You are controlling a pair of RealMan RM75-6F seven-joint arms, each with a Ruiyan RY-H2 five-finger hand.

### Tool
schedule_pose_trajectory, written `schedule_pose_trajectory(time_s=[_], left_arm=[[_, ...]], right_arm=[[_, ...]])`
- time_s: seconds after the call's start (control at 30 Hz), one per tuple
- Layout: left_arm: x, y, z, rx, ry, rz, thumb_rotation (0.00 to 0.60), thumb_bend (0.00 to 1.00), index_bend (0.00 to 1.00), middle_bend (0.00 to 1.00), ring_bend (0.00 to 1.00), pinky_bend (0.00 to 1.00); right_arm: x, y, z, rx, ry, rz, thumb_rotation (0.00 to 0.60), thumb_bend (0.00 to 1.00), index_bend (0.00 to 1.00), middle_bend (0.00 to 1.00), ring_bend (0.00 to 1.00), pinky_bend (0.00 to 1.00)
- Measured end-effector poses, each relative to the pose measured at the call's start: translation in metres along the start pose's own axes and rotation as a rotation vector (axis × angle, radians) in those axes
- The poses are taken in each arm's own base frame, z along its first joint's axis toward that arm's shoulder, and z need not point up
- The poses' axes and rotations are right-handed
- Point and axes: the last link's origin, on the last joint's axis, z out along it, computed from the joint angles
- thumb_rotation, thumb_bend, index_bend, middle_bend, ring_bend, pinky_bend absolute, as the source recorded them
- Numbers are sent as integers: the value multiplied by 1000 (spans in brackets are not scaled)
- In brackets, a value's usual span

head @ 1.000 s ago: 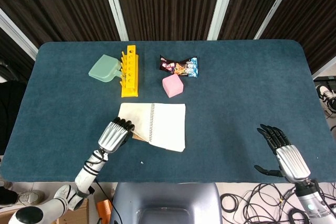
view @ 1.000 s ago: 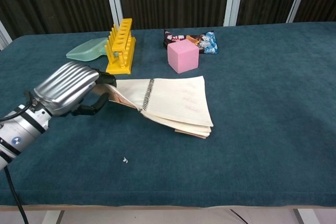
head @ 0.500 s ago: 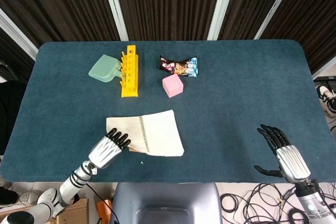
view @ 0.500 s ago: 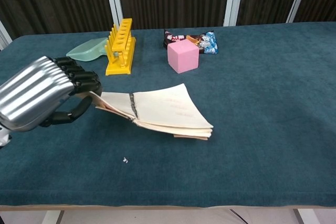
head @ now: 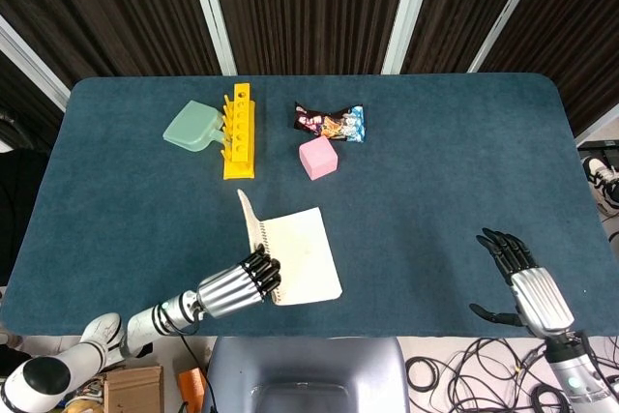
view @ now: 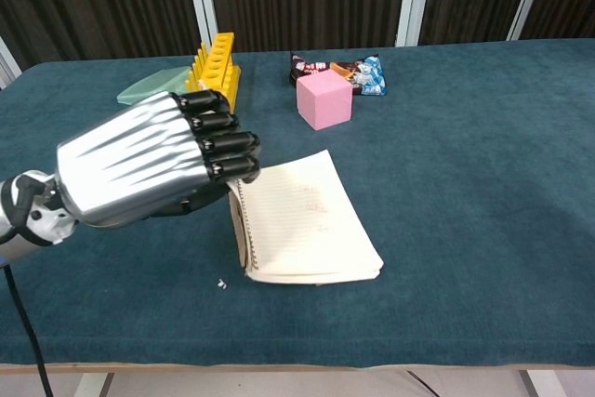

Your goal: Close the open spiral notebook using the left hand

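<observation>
The spiral notebook (head: 302, 256) lies near the table's front edge, its cream right pages (view: 307, 218) flat. Its left half (head: 246, 214) is raised almost upright at the spiral. My left hand (head: 240, 287) holds that raised half from the left, fingers curled at the spine; in the chest view the left hand (view: 149, 163) hides most of it. My right hand (head: 527, 285) hovers open at the front right, far from the notebook, and the chest view does not show it.
Behind the notebook stand a yellow rack (head: 238, 132), a green scoop (head: 191, 126), a pink cube (head: 317, 158) and a snack packet (head: 330, 123). A small white speck (view: 221, 283) lies on the blue cloth left of the notebook.
My left hand has swung right and up, lifting the notebook's left half from nearly flat to almost upright. The notebook slid toward the front edge and turned. The right hand has not moved.
</observation>
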Motion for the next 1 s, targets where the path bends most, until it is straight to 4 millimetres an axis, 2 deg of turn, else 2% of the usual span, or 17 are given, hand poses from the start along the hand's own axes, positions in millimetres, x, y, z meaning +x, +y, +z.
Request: schedule_pose_trajectory(time_s=[0.2, 0.3, 0.43, 0.63, 0.73, 0.77, 0.8, 0.87, 0.9, 0.97, 1.0], left_arm=[[-1, 6, 26, -53, 3, 10, 600, 283, 183, 224, 241, 303], [-3, 12, 40, -43, 2, -12, 600, 252, 118, 184, 221, 289], [-6, 20, 56, 9, -6, -66, 600, 240, 91, 169, 210, 290], [-14, 21, 64, 170, -69, -196, 600, 268, 132, 232, 243, 274], [-12, 23, 61, 258, -108, -303, 600, 385, 147, 256, 253, 266], [-11, 23, 60, 283, -124, -343, 599, 451, 142, 259, 251, 257], [-10, 24, 58, 314, -148, -399, 565, 519, 139, 262, 246, 245], [-8, 26, 55, 356, -198, -486, 424, 605, 133, 258, 222, 214], [-8, 28, 52, 377, -242, -541, 291, 642, 130, 249, 198, 189], [-9, 32, 49, 398, -318, -611, 196, 671, 122, 234, 167, 163], [-12, 34, 46, 409, -374, -644, 175, 680, 113, 225, 149, 151]], right_arm=[[-1, 2, -1, -8, 7, 1, 600, 0, 55, 28, 6, 77], [0, 2, -2, -10, 9, 2, 600, 0, 55, 28, 6, 77], [-1, 3, -3, -11, 10, 3, 600, 0, 55, 29, 6, 77], [0, 5, -4, -17, 12, 4, 600, 0, 56, 29, 6, 77], [0, 5, -4, -17, 11, 2, 600, 0, 56, 29, 6, 77], [-1, 5, -4, -16, 10, 3, 600, 0, 56, 29, 6, 77], [-1, 4, -4, -15, 9, 4, 600, 0, 56, 29, 6, 77], [-2, 4, -3, -13, 6, 5, 600, 0, 56, 28, 5, 77], [-3, 4, -3, -12, 5, 5, 600, 0, 56, 28, 5, 77], [-3, 4, -1, -11, 2, 4, 600, 0, 56, 29, 5, 77], [-3, 3, -1, -9, 1, 4, 600, 0, 56, 29, 6, 77]])
